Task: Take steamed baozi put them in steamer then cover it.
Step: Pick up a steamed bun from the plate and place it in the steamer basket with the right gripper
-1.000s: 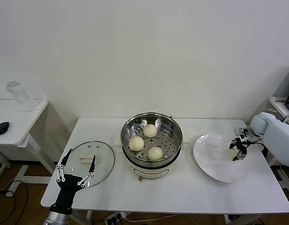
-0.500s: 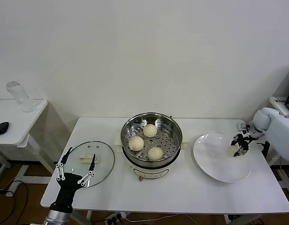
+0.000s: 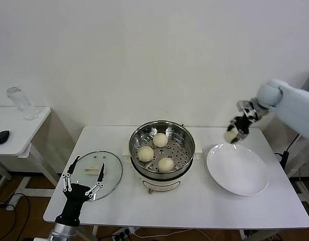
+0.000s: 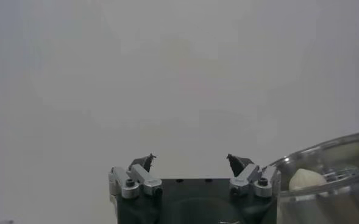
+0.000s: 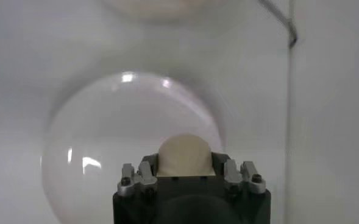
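My right gripper (image 3: pixel 237 128) is shut on a steamed baozi (image 3: pixel 230 134), a pale round bun, and holds it in the air above the far left edge of the white plate (image 3: pixel 240 173). The right wrist view shows that baozi (image 5: pixel 185 154) wedged between the fingers, with the plate (image 5: pixel 106 140) below. The steel steamer (image 3: pixel 189 145) stands mid-table on its white base and holds three baozi (image 3: pixel 160 139) (image 3: pixel 146 153) (image 3: pixel 166 164). The glass cover (image 3: pixel 110 173) lies flat on the table's left side. My left gripper (image 3: pixel 84 178) is open at the cover's near edge, holding nothing.
A side table at the far left carries a glass jar (image 3: pixel 20 103) and a black mouse (image 3: pixel 1 136). In the left wrist view the left gripper (image 4: pixel 191 162) faces the wall, with the steamer (image 4: pixel 344 152) beside it. The plate is bare.
My right gripper has closed on the baozi, lifted it off the plate and carried it up and to the left. The left arm has hardly moved.
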